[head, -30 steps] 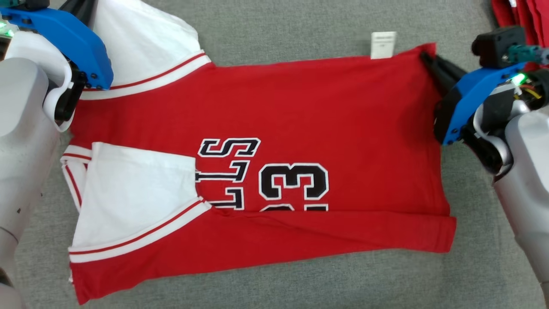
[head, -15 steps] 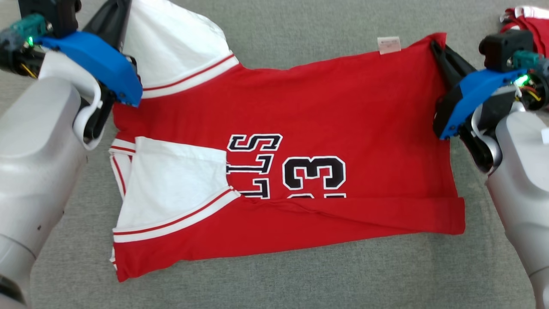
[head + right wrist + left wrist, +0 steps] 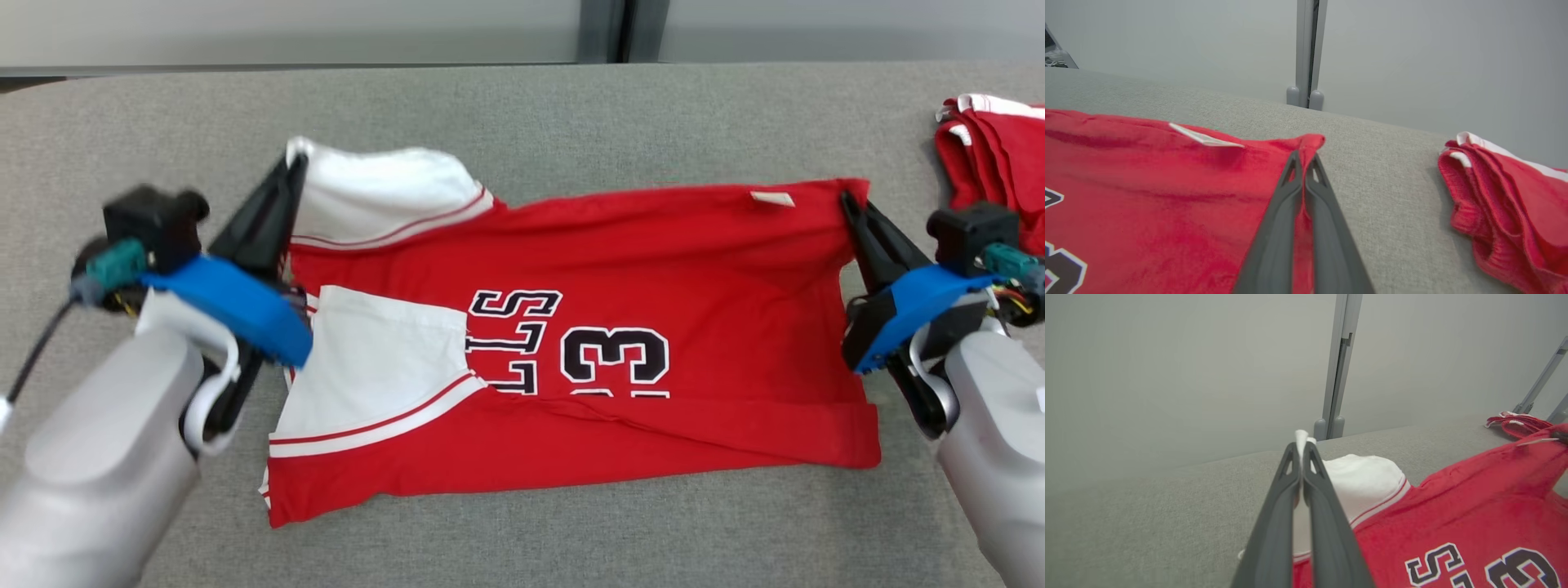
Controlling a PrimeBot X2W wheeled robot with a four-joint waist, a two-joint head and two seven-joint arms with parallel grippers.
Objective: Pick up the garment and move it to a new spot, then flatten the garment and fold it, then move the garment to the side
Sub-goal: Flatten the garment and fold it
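I judge that I am in the folding step. The garment (image 3: 653, 269) lies spread across the middle of the grey surface (image 3: 531, 114), and its near long edge is already turned over onto the front.

My left tool (image 3: 1301, 446) is pressed together on the white sleeve (image 3: 384, 192) at the garment's far left corner. My right tool (image 3: 1303, 157) is pressed together on the red hem at its far right corner, just right of the small white label (image 3: 773, 198). Both corners look lifted off the surface, with the far edge stretched between them.

The next move, as I read it, calls for both tools to travel together toward the garment's near edge. The far edge should stay taut, so it lands straight over the print before I let go.

- The near fold cuts off the lower part of the black print (image 3: 612, 355), so I cannot read the whole number.
- I cannot tell how many layers of cloth each tool pinches.
- My left tool is blurred in the head view.
- A pile of red clothes (image 3: 996, 155) lies beyond the garment's right end, cut off by the picture edge.
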